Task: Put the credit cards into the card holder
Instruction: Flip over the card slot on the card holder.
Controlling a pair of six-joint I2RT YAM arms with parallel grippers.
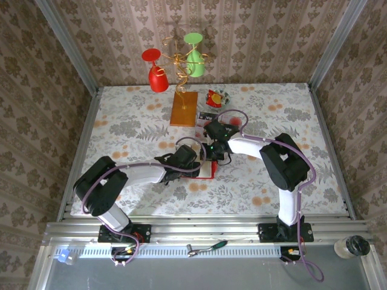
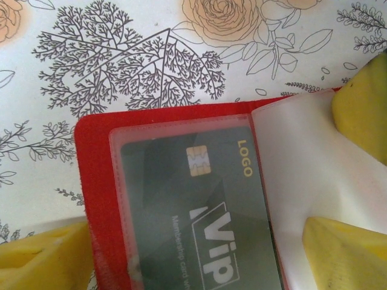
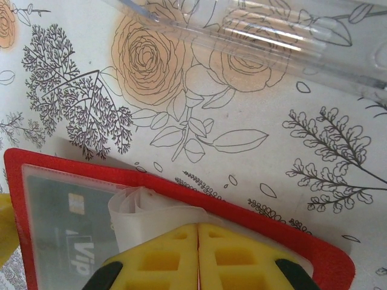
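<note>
The red card holder (image 2: 97,181) lies open on the flowered cloth, between the two arms (image 1: 209,171). A dark grey card (image 2: 199,211) marked VIP sits in its clear left pocket. My left gripper (image 2: 193,260) is open, with one yellow finger (image 2: 42,257) on each side of the card pocket. My right gripper (image 3: 198,254) is shut, its tips on the holder's translucent inner leaf (image 3: 151,211), which curls up in front of them. I cannot tell whether the leaf is pinched. Pale credit cards (image 1: 233,122) lie behind the right arm, partly hidden by its cable.
An orange-brown wooden slab (image 1: 184,109) with a gold wire stand holding red and green cups stands at the back. A red-and-yellow wrapper (image 1: 214,97) lies beside it. A clear plastic piece (image 3: 254,36) lies on the cloth beyond the holder.
</note>
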